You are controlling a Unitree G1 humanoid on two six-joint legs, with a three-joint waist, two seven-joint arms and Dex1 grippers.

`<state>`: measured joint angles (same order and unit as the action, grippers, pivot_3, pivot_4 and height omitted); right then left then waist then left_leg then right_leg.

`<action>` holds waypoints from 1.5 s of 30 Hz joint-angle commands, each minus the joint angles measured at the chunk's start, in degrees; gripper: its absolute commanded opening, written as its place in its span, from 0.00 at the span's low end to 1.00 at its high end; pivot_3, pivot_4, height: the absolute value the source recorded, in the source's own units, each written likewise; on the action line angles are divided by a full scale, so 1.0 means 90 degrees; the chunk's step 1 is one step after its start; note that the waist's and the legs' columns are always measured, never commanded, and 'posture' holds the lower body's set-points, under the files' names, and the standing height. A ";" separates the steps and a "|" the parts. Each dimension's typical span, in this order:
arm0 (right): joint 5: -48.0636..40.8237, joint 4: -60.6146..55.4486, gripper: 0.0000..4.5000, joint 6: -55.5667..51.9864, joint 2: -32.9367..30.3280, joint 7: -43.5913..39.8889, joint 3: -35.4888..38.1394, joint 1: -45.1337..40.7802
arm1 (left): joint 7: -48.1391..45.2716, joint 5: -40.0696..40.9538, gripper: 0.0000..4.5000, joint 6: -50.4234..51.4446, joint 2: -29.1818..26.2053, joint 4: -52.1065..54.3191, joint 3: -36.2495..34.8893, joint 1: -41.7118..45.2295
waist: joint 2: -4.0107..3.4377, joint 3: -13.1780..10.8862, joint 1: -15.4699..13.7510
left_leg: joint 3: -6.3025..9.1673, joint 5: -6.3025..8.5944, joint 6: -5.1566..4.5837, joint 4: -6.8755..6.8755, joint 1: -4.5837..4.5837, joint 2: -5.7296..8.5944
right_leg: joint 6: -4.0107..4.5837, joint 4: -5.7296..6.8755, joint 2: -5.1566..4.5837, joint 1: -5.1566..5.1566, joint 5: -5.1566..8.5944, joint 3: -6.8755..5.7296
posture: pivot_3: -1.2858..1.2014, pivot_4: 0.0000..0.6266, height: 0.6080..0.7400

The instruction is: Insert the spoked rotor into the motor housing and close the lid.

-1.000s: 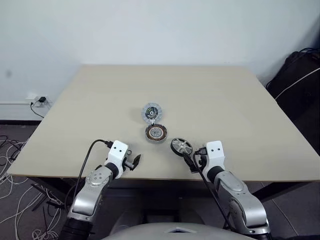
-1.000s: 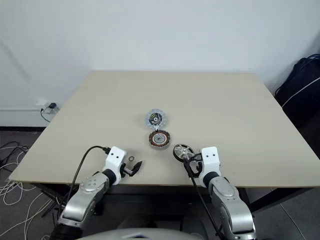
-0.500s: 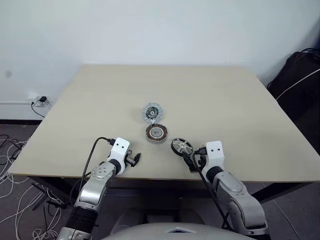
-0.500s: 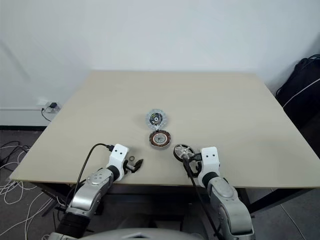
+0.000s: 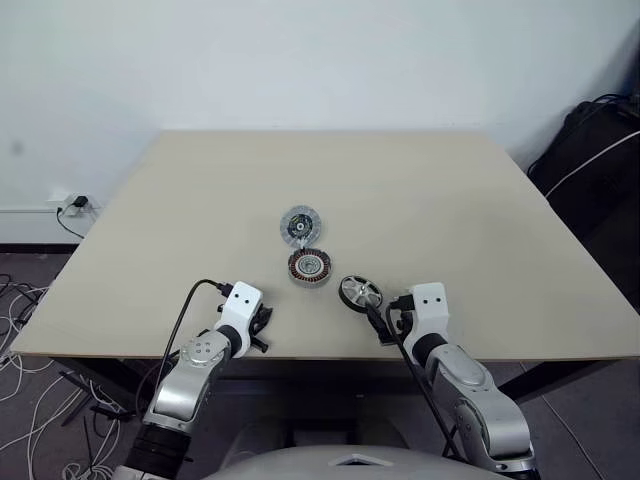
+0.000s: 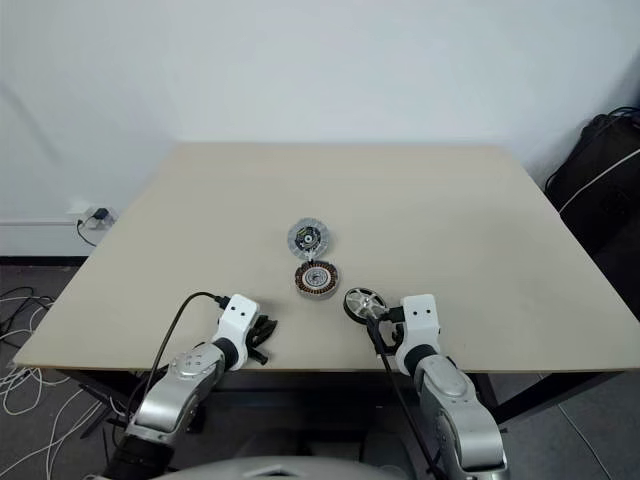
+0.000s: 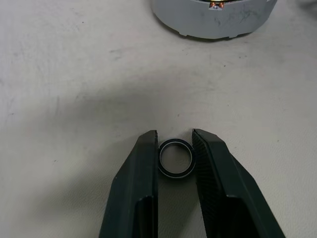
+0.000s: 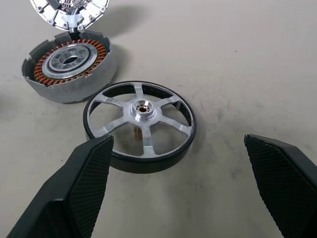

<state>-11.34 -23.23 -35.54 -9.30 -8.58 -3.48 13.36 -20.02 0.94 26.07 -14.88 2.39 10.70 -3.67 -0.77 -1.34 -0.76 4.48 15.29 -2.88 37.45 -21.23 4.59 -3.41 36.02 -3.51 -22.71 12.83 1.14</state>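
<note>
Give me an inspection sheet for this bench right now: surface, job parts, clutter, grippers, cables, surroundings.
Surface: beige table, lightly scuffed.
Job's things: lid farthest, ribbed face up; motor housing next to it, windings showing; spoked rotor lying flat, not yet inserted; small black ring.
Clutter: none on the table.
Grippers: left gripper narrowed around the ring, whether it touches cannot be told; right gripper open, rotor ahead of it.
Cables: black lead on the left arm; loose wires on the floor.
Surroundings: white wall, dark bag.

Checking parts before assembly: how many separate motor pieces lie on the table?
4: lid farthest, housing just nearer, rotor before the right gripper, small ring between the left gripper's fingers.
</note>
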 commanded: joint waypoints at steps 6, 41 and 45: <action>0.0012 -0.0109 1.00 0.0114 0.0022 -0.0036 0.0016 -0.0207 | 0.0244 0.0082 0.15 -0.0150 0.0429 0.0165 -0.0093 0.0661 | 0.0008 -0.0005 -0.0078 | 0.0000 -0.0001 0.0000 0.0002 -0.0003 0.0001 | -0.0005 0.0000 -0.0002 0.0001 -0.0003 -0.0005 | 0.52 0.00 1.00; 0.0213 -0.0066 1.00 0.0385 0.0278 0.0039 -0.0038 -0.0192 | 0.0243 -0.0403 0.52 -0.1876 0.1645 -0.4342 0.0108 0.3603 | 0.0015 -0.0004 -0.0109 | 0.0001 -0.0014 -0.0024 0.0020 -0.0018 0.0013 | -0.0016 0.0000 0.0006 -0.0007 -0.0031 -0.0008 | 0.52 0.00 1.00; 0.0204 -0.0057 1.00 0.0384 0.0264 0.0012 -0.0043 -0.0204 | 0.0238 -0.0330 0.67 -0.1989 0.1635 -0.3944 0.0032 0.3441 | 0.0015 -0.0004 -0.0110 | 0.0001 -0.0014 -0.0024 0.0020 -0.0018 0.0013 | -0.0012 0.0000 0.0006 -0.0007 -0.0033 -0.0008 | 0.52 0.00 1.00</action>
<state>-9.47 -22.81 -33.05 -6.96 -8.39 -4.14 12.27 -17.80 -2.25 9.61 -0.22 -36.78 11.70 26.88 -0.64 -1.37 -1.74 4.48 15.16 -3.10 37.63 -21.40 4.70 -3.50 36.02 -3.46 -22.78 12.51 1.07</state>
